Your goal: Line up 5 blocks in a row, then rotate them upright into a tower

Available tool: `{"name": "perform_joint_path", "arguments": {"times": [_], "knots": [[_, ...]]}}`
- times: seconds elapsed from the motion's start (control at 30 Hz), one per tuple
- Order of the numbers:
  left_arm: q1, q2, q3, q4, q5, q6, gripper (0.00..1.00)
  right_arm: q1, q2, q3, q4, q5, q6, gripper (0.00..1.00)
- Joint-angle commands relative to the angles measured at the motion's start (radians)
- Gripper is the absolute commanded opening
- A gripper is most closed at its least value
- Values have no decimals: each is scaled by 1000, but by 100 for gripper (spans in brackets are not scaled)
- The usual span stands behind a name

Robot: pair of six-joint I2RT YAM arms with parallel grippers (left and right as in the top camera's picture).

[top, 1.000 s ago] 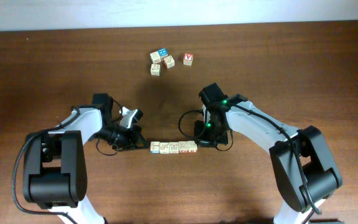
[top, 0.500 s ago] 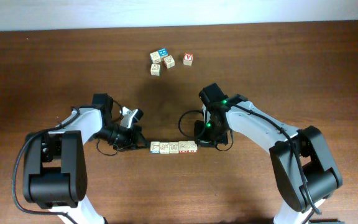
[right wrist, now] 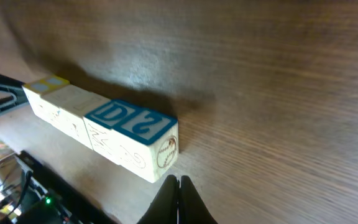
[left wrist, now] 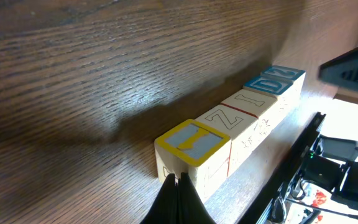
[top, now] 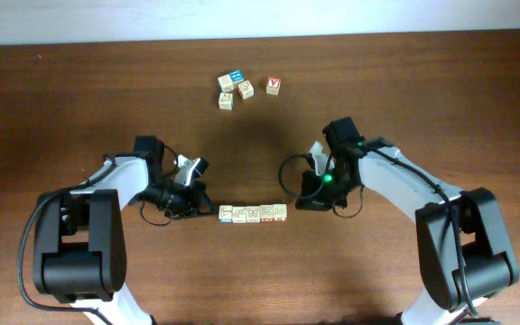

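Blocks (top: 253, 213): square-edged pale wooden cubes with printed letter faces, touching in one straight row at lower centre of the grained brown table (top: 404, 81). Left gripper (top: 208, 209), jaws pressed together, sits at the row's left end. Right gripper (top: 300, 204), likewise closed, stands just off its right end.

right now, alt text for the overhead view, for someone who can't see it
A row of pale letter blocks lies on a wooden table between two robot arms whose shut tools point at its ends, the left tool right beside it and the right tool slightly apart. A few loose cubes sit farther back.
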Motion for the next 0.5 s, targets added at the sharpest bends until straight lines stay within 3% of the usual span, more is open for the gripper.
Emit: {"name": "perform_joint_path", "arguments": {"times": [0.0,0.47], "knots": [[0,12,-8,2,30,19,0,5,12,-42,35,-68,-3,4],[0,12,-8,2,30,19,0,50,13,-102,151,-68,49,4]]}}
